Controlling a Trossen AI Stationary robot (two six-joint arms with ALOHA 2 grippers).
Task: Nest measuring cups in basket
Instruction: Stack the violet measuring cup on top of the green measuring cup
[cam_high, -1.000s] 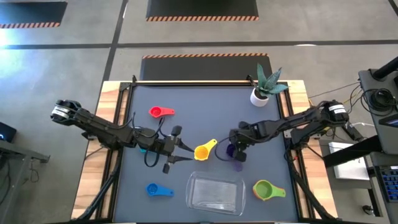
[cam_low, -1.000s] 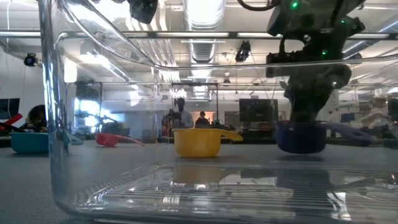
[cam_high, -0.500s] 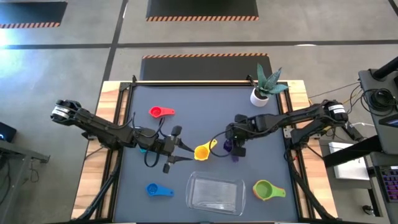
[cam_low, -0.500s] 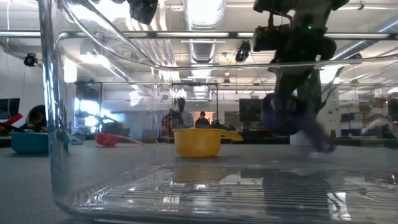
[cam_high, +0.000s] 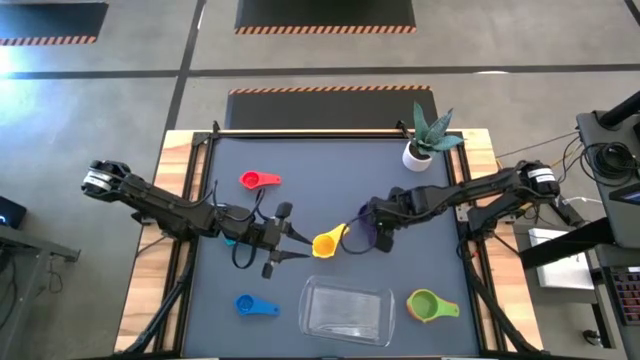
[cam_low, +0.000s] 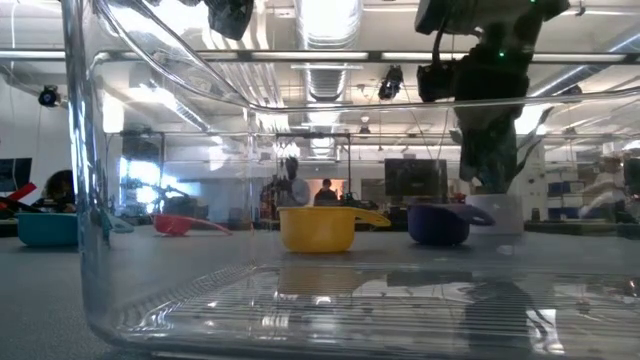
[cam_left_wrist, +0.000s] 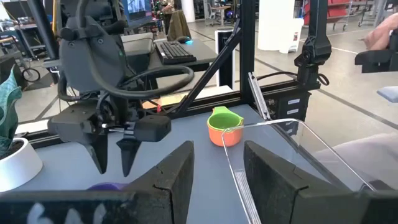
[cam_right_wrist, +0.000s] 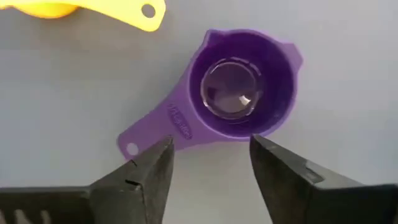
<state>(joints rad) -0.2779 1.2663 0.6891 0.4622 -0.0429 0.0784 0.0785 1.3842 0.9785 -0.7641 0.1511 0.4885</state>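
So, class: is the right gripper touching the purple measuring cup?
Apart. In the right wrist view the right gripper has open fingers, with table showing between them and the purple measuring cup; the low view shows it raised above the cup.

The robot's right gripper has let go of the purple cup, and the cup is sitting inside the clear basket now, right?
Not quite. The right gripper is open above the purple cup, but the cup sits on the dark table, beside the yellow cup, not inside the basket. The high view shows this.

High view overhead; low view table-level; both share basket (cam_high: 346, 311).
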